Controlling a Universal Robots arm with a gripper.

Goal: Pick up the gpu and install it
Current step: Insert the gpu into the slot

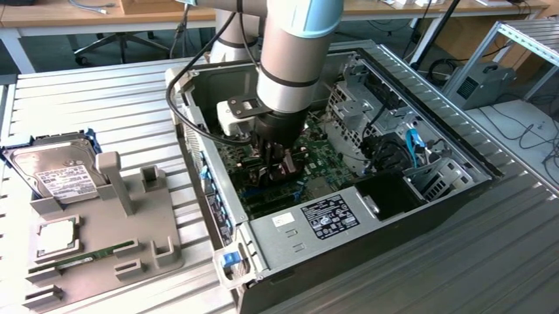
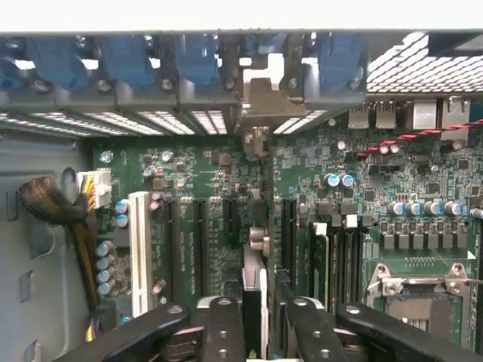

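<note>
open computer case [image 1: 367, 196], claw [image 2: 256, 320] gripping gpu [image 2: 255, 256] edge-on, bracket toward rear slots

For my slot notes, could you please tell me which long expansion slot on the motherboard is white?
The white slot is the one beside the blue capacitors, farthest from the CPU socket; the other long slots are black.

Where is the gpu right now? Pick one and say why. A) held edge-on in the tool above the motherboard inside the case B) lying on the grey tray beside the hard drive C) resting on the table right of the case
A: the tool grips the gpu edge-on over the motherboard slots, inside the open case.
</note>
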